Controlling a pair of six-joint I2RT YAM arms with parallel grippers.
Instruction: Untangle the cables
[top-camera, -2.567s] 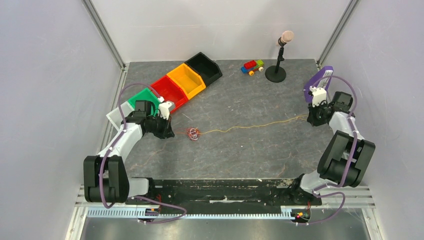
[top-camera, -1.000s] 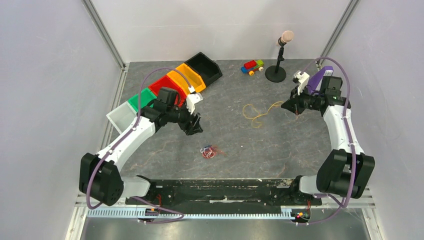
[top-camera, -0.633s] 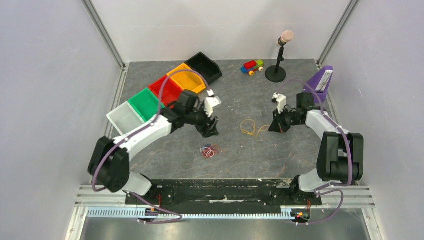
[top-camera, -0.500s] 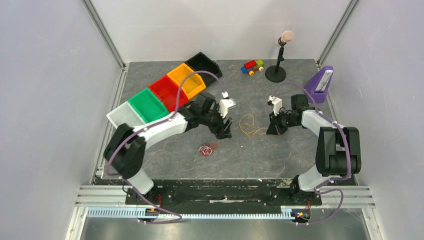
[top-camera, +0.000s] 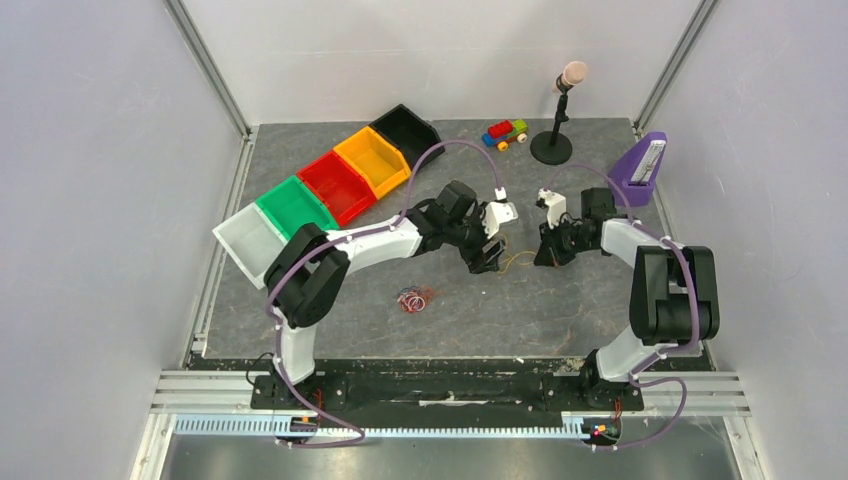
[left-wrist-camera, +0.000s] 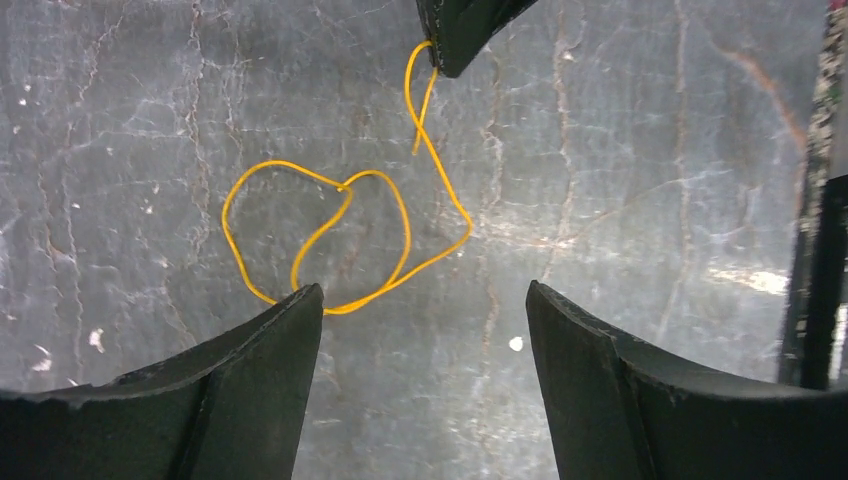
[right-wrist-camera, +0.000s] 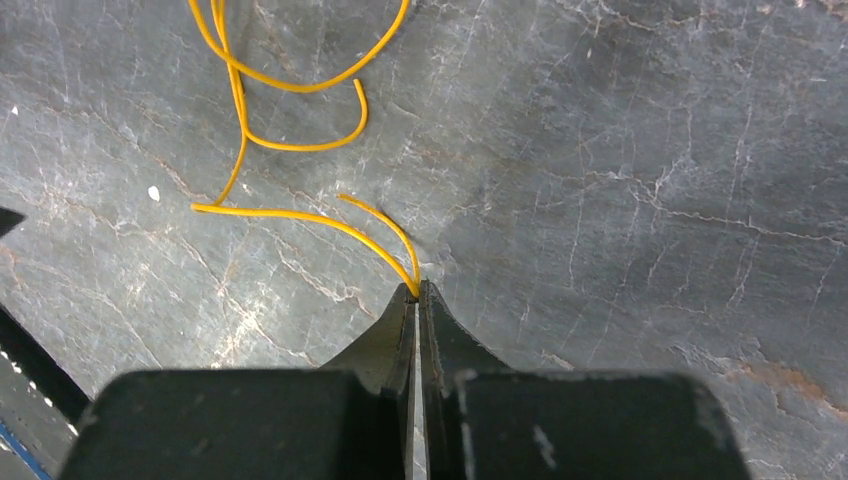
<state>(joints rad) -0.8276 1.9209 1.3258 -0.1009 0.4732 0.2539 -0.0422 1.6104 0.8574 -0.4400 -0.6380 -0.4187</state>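
On the grey table (top-camera: 600, 300), near its middle, a thin yellow cable (left-wrist-camera: 340, 235) lay in two loose loops that crossed each other. One end of it ran up to the right gripper (right-wrist-camera: 417, 290). That gripper's two fingers were pressed tight together and pinched the cable right at their tips, low down by the table top. The left gripper (left-wrist-camera: 422, 295) hung over the loops with its fingers spread wide apart and nothing between them. One finger hid a bit of a loop, and I could not tell if it touched the cable. The two grippers were close and faced each other, with the yellow cable between them. Nearer the front edge, apart from the yellow cable, sat a small tangle of cables (top-camera: 415, 298), mostly red, with no gripper on it. At the back left stood a row of bins (top-camera: 293, 205): white, green, red, orange and black. A little toy car (top-camera: 505, 132) and a microphone on a stand (top-camera: 553, 140) were at the back, and a purple box (top-camera: 638, 165) was by the right wall.
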